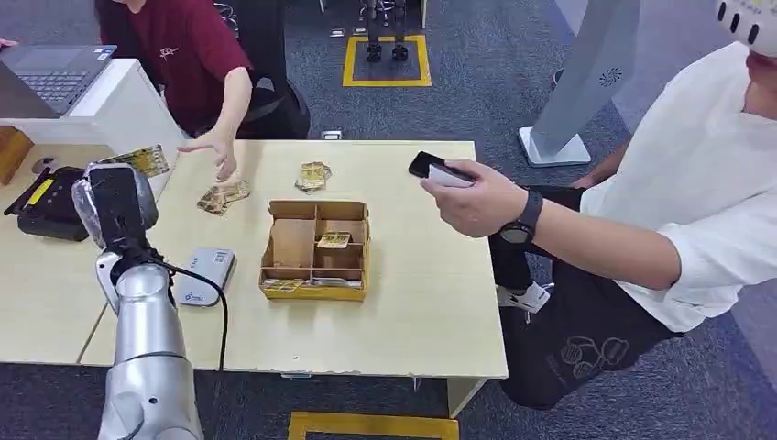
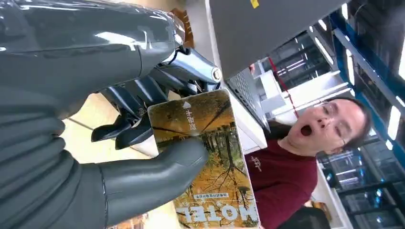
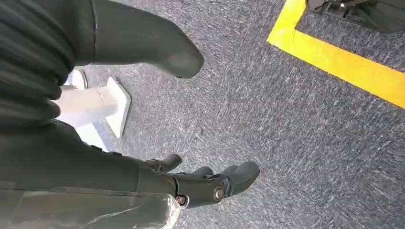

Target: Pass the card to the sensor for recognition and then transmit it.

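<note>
Head view: the left arm rises at 8 o'clock, its left hand (image 1: 114, 203) raised over the bench (image 1: 412, 312) with one card (image 1: 145, 160) poking out toward 1 o'clock. One grey sensor (image 1: 206, 272) lies just right of the arm. At centre sits one cardboard box (image 1: 316, 249) split into compartments, a card in one and more along its front. Two small card piles (image 1: 223, 196) lie at 12 o'clock from the box, a person's hand just above the left one. A second person at 3 o'clock holds one phone (image 1: 429, 166).

Left wrist view: the card (image 2: 210, 157) is pinched, the thumb (image 2: 157, 174) pressed on its printed face and the darker fingers (image 2: 143, 102) closed behind it. One laptop (image 2: 253, 33) stands beyond.

Right wrist view: the right hand (image 3: 191, 183) hangs over carpet (image 3: 296, 133), fingers apart, holding nothing.
</note>
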Robot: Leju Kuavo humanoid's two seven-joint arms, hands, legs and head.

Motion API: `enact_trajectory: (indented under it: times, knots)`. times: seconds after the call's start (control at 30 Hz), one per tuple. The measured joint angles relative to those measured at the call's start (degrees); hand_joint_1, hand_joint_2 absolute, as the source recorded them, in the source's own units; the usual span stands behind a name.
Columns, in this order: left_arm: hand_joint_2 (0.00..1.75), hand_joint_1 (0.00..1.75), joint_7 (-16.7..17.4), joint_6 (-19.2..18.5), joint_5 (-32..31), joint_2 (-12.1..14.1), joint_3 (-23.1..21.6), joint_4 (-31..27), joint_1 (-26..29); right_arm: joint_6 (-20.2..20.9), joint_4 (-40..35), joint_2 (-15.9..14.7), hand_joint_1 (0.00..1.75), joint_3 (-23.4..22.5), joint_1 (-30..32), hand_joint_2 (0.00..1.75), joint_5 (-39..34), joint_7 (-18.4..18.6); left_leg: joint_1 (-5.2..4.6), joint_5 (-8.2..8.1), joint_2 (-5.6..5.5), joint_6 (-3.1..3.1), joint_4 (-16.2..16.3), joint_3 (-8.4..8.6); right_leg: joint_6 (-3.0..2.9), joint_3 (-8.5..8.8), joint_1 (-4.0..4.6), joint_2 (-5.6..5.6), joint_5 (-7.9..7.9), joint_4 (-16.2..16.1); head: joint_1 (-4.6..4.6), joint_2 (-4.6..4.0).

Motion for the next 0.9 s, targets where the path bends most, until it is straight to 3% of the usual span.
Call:
enact_trajectory:
  times: [0.1,0.47,0.5,0.7,0.73,0.77,0.8,0.9]
  knots:
    - [1.75,1.75,1.68,4.00,-5.83,0.50,-1.05,2.12,-1.50,0.00,0.00,0.04,0.00,0.85,-0.04,1.75,0.02,0.07,-0.01,0.00,0.00,0.00,0.00,0.00,0.00,0.00,0.00,0.00,0.00,0.00,0.00,-0.02]
    - [1.75,1.75,1.44,9.11,-10.24,1.68,-1.86,5.92,-1.74,-0.11,0.00,0.09,0.00,1.09,0.01,1.75,0.00,0.13,0.00,0.00,0.01,0.00,0.00,0.00,0.00,0.00,0.00,0.00,0.00,0.01,0.00,-0.02]
    - [1.75,0.00,1.00,9.46,-10.27,1.75,-1.86,6.23,-1.64,-0.11,0.00,0.09,0.00,1.09,0.01,0.00,-0.02,0.13,0.00,0.00,0.01,0.00,0.00,0.00,0.00,0.00,0.00,0.00,0.00,0.01,0.00,-0.02]
    - [1.75,0.00,-0.66,9.61,-9.78,2.21,-1.84,7.72,-1.39,-0.11,0.00,0.09,0.00,1.09,0.05,0.00,-0.07,0.07,0.00,0.00,0.00,0.00,0.00,0.00,0.00,0.00,0.00,0.00,0.00,0.01,0.00,-0.02]
    - [0.00,0.00,-0.44,9.57,-9.20,2.21,-1.84,7.91,-1.39,-0.11,0.00,0.09,0.00,1.09,0.05,0.00,-0.07,0.07,0.00,0.00,0.00,0.00,0.00,0.00,0.00,0.00,0.00,0.00,0.00,0.01,0.00,-0.02]
    - [0.00,0.00,0.68,9.28,-8.62,2.21,-1.84,8.02,-1.44,-0.09,0.00,0.09,0.00,1.09,0.04,0.00,-0.07,0.09,0.00,0.00,0.00,0.00,0.00,0.00,0.00,0.00,0.00,0.00,0.00,0.01,0.00,-0.02]
    - [1.75,0.00,2.76,8.74,-7.93,2.21,-1.75,8.13,-1.55,-0.07,0.00,0.09,0.00,1.09,0.03,0.00,-0.07,0.11,0.00,0.00,0.00,0.00,0.00,0.00,0.00,0.00,0.00,0.00,0.00,0.01,0.00,-0.02]
    - [1.75,0.00,4.70,5.75,-7.62,2.19,-1.49,8.30,-1.82,-0.02,0.00,0.09,0.00,1.07,-0.01,0.00,-0.07,0.31,0.00,0.01,0.00,0.00,0.00,0.00,0.00,0.00,0.00,0.00,0.00,0.01,0.00,-0.02]
